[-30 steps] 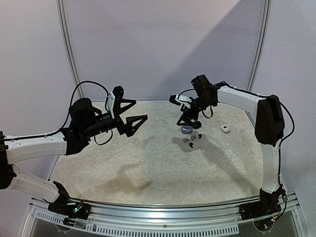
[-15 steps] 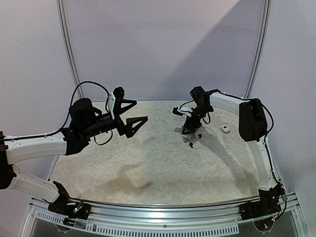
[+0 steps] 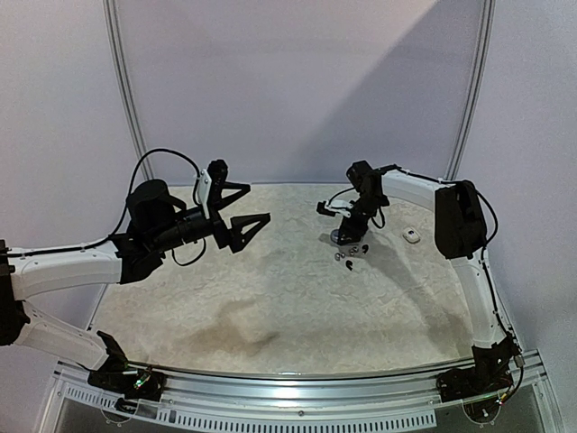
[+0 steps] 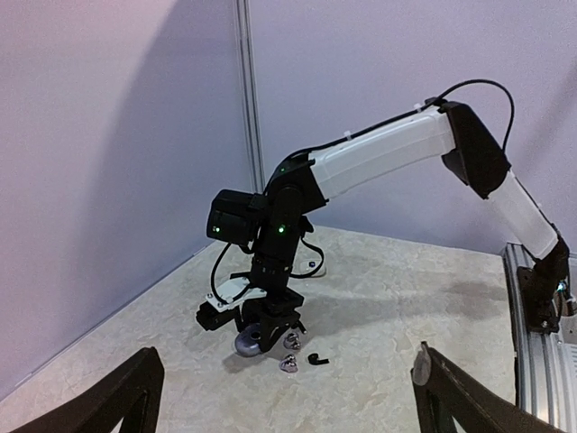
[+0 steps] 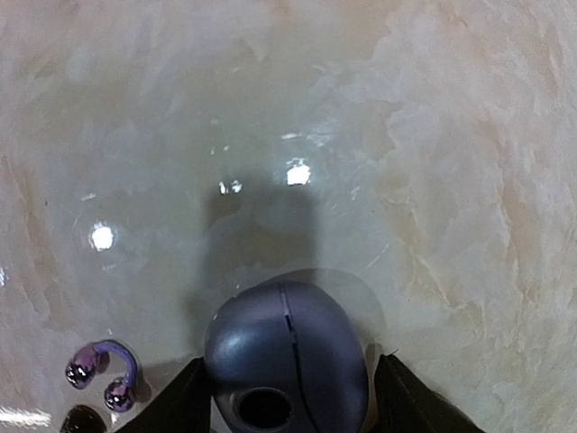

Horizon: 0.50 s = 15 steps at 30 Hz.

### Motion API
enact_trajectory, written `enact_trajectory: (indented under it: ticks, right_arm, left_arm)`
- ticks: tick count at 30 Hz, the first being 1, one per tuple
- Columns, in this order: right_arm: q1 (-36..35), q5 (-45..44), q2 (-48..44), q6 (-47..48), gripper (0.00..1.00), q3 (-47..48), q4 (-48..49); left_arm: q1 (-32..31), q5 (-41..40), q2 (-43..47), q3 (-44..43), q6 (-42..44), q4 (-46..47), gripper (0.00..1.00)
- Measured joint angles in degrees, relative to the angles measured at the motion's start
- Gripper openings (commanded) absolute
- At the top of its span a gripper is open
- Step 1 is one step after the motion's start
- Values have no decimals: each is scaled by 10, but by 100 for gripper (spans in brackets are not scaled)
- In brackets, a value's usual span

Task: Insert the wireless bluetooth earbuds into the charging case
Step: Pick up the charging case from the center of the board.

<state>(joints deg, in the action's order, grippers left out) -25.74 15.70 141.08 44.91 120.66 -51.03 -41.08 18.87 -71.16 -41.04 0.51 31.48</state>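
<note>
A blue-grey charging case (image 5: 287, 356) lies closed on the table, and it also shows from above (image 3: 341, 237). My right gripper (image 5: 290, 363) is lowered over it with a finger on each side. The left finger touches the case, and a thin gap shows at the right finger. Just in front lie small earbuds: a shiny purple-silver earbud (image 5: 101, 368), a second silver earbud (image 4: 288, 363) and a black earbud (image 4: 317, 360). My left gripper (image 3: 259, 201) hangs open and empty, high over the left of the table, far from them.
A small white case (image 3: 412, 236) lies to the right of the right gripper. The marbled table (image 3: 288, 298) stretches toward the arm bases. Curved white walls close in the back.
My right gripper has dropped down over the blue-grey case and its fingers have drawn in around it. The left arm has stayed still.
</note>
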Motion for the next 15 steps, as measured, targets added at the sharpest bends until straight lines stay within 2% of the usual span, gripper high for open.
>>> enact_trajectory:
  ticks: [2, 8, 12, 15]
  right_arm:
    - [0, -2, 1, 1, 42, 0, -4]
    - [0, 6, 2, 20, 24, 0, -2]
    - [-5, 6, -12, 28, 22, -28, 32]
    - [-16, 0, -61, 24, 21, -108, 103]
  left_arm:
    - [-1, 0, 0, 0, 0, 0, 98]
    - [-2, -1, 0, 0, -3, 1, 99]
    - [-2, -5, 0, 0, -28, 3, 99]
    - [-2, -18, 0, 0, -62, -6, 98]
